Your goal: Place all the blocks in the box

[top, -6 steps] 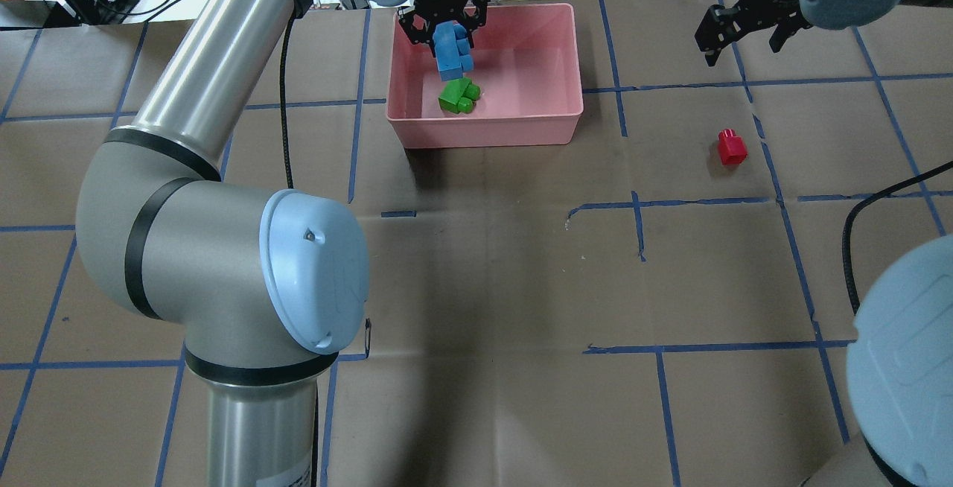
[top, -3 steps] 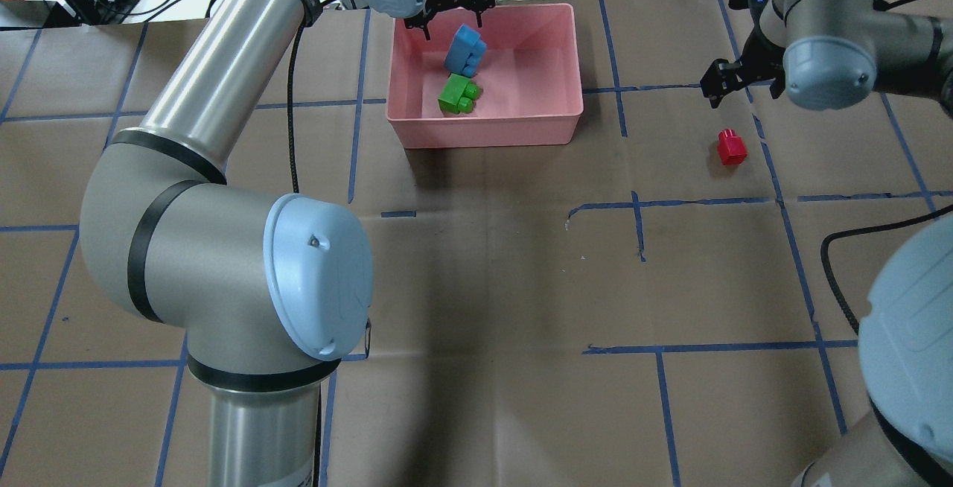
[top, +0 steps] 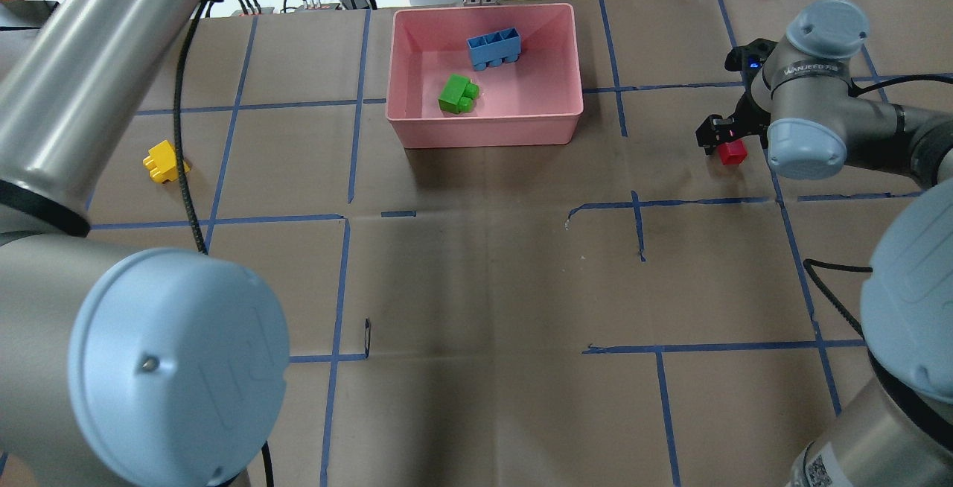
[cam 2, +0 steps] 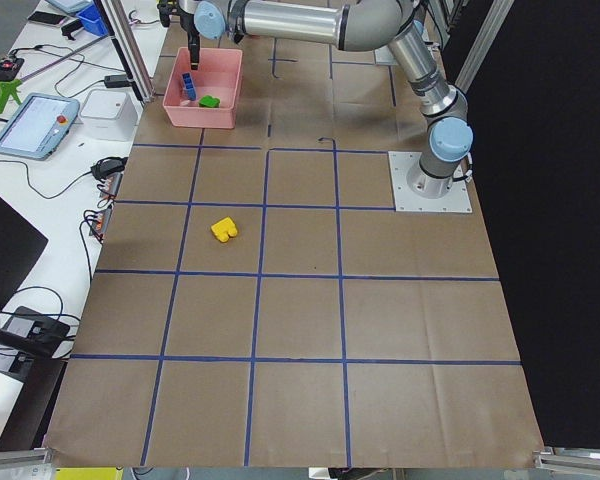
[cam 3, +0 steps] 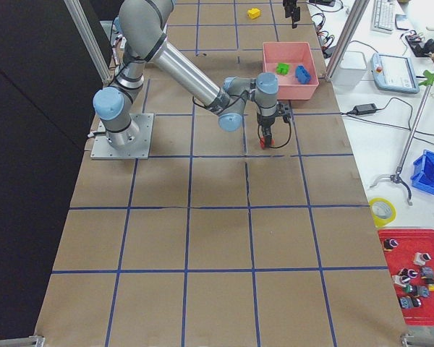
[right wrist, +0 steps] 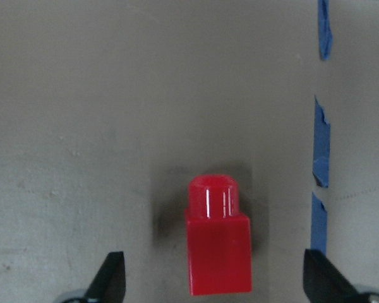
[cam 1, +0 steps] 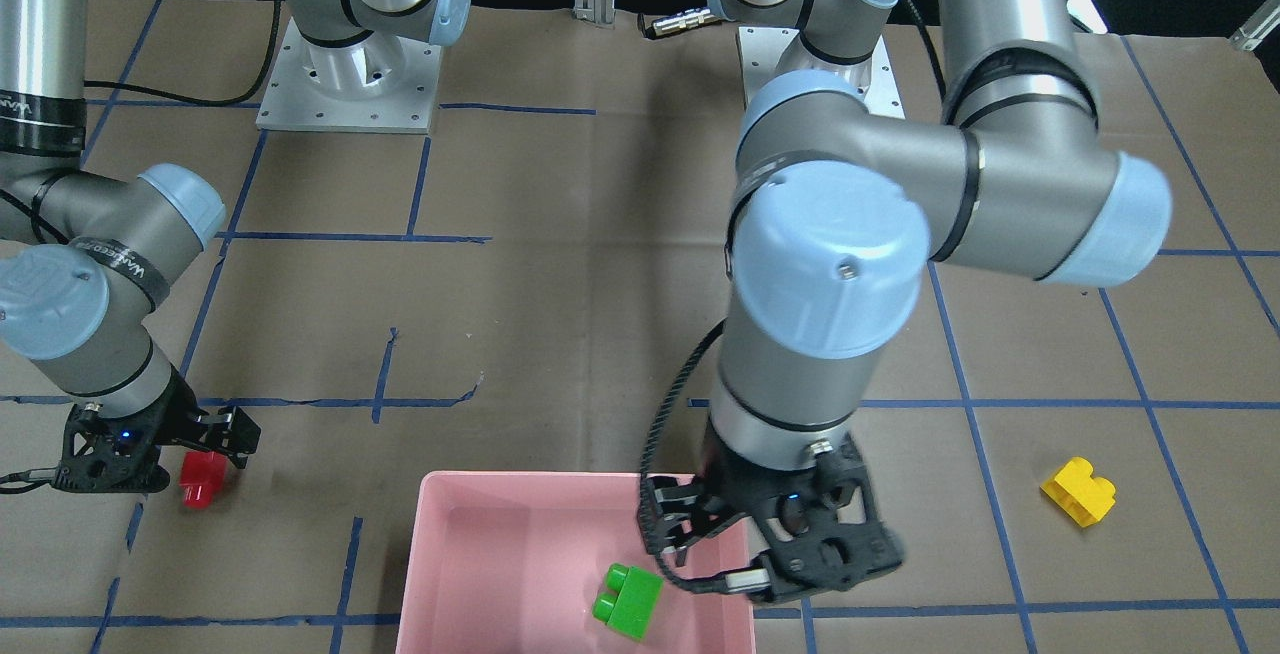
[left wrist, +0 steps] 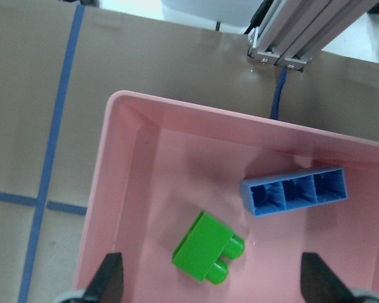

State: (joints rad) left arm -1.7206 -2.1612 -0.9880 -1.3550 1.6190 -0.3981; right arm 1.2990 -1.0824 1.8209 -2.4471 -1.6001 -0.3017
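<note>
Right wrist-mounted: right fingers (right wrist: pixel 114 273) wide apart, flanking red block (right wrist: pixel 218 255); left fingers (left wrist: pixel 110 275) apart, empty, above box (left wrist: pixel 134 189).

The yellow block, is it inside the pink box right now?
No, the yellow block lies on the table, well apart from the pink box.

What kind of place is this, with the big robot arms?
Probably a robotics lab: a left arm and right arm bolted to a table with a blue tape grid, and a control tablet on the side bench.
</note>
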